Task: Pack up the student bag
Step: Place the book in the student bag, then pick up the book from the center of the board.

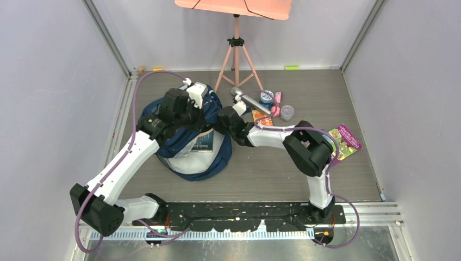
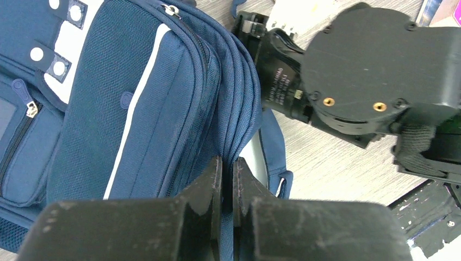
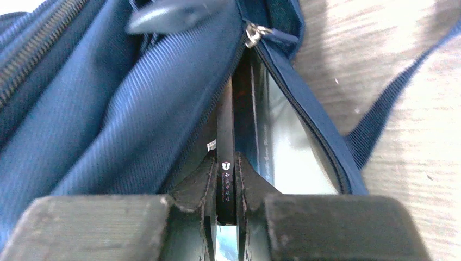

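Note:
The student bag [image 1: 182, 155], navy with thin white stripes, lies left of centre on the table with its main compartment open. My left gripper [image 1: 194, 118] is shut on the blue fabric rim of the opening; in the left wrist view [image 2: 228, 164] the fabric runs between the pads. My right gripper [image 1: 224, 122] is at the bag's mouth, shut on a thin dark book [image 3: 226, 136] standing edge-on inside the compartment. A second book with a dark blue cover [image 3: 288, 157] lies beside it in the bag, also showing in the top view [image 1: 202, 144]. The zipper pull [image 3: 251, 33] hangs at the far end of the opening.
A pink tripod stand [image 1: 235, 49] stands at the back. Right of the bag lie a silver flask [image 1: 251, 101], a blue tin [image 1: 266, 97], a pink item [image 1: 278, 103], a clear cup [image 1: 287, 112], a small orange book [image 1: 261, 117] and a purple book [image 1: 344, 142].

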Controlling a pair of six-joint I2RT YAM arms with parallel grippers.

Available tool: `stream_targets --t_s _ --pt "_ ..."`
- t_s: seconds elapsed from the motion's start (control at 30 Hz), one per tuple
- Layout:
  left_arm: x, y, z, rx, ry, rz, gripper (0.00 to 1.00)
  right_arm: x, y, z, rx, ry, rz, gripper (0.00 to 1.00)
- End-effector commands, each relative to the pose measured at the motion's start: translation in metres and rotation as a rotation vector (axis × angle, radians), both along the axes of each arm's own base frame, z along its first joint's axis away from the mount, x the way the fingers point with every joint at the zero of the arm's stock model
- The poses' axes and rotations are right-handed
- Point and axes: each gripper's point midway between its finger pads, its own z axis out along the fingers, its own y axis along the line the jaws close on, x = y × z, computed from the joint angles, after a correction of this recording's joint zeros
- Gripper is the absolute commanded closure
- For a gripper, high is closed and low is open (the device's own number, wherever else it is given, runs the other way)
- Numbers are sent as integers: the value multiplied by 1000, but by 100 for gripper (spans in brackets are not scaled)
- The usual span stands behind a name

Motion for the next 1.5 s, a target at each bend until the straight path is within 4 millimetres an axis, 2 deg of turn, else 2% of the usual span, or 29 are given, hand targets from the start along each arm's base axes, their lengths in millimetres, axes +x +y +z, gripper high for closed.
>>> stream_targets --t_s 0.0,0.07,0.1,0.2,0.27,0.3,0.33,0.37,0.4,0.43,0.47,0.57,0.6,0.63,0.77,0.8,0.83,0.87,0.9,0.93,0.97,1.0,1.03,1.17,1.27,1.3,1.33,1.37,1.47 --pt "6 -20 48 -131 -132 -56 100 18 2 -15 -74 -13 -44 100" --pt "6 -20 49 -132 -134 -56 100 19 12 -23 -99 -4 -7 99" --pt "6 -20 49 -132 -134 -56 100 21 17 -18 -101 -15 3 99" --pt "7 -21 47 -131 -128 -54 100 21 19 -22 -152 -27 22 95" --pt "7 -21 46 -129 -123 -52 100 20 18 -18 -160 -33 28 86" --pt "7 -21 46 -128 -123 -51 100 17 16 -20 -171 -26 32 78" --pt "8 -20 46 -126 -125 -47 100 16 14 -12 -176 -39 41 74" --pt "8 -19 44 -121 -124 -43 100 13 10 -13 -205 -40 53 66" --pt "9 -18 44 -116 -126 -38 100 12 6 -2 -207 -57 53 62" --pt "9 -17 44 -112 -128 -34 100 8 1 -3 -240 -63 70 56" --pt "9 -16 45 -110 -131 -31 100 7 -3 8 -243 -83 73 52" --pt "9 -15 46 -109 -135 -27 100 -4 -20 14 -347 -100 132 41" --pt "9 -15 47 -110 -137 -27 100 -7 -23 23 -358 -111 144 37" --pt "9 -14 47 -111 -139 -27 100 -12 -29 22 -397 -107 172 36" --pt "8 -13 49 -112 -144 -22 100 -31 -49 43 -444 -117 222 33" --pt "9 -13 48 -112 -144 -20 100 -36 -56 38 -460 -105 227 32" --pt "9 -13 48 -111 -144 -20 100 -41 -64 48 -464 -110 223 32" --pt "9 -13 48 -111 -142 -19 100 -49 -74 43 -501 -90 231 32" --pt "9 -13 48 -111 -141 -19 100 -51 -84 52 -514 -99 217 32" --pt "9 -13 48 -111 -142 -19 100 -58 -97 48 -564 -75 224 32" --pt "9 -13 48 -110 -141 -18 100 -60 -109 58 -590 -89 197 32" --pt "9 -13 47 -108 -140 -16 100 -66 -124 55 -651 -68 199 30" --pt "9 -13 47 -108 -141 -15 100 -65 -138 67 -681 -87 157 29" --pt "9 -13 46 -108 -136 -14 100 -66 -204 77 -814 -45 36 22" --pt "9 -12 47 -109 -140 -15 100 -66 -254 73 -845 42 -81 20" --pt "9 -12 47 -107 -138 -13 100 -63 -279 70 -839 82 -144 19" --pt "9 -12 47 -107 -139 -13 100 -64 -290 69 -812 108 -172 18" --pt "9 -12 46 -107 -138 -13 100 -63 -313 62 -804 153 -231 17" --pt "10 -12 46 -103 -139 -11 100 -65 -354 58 -762 213 -352 17"
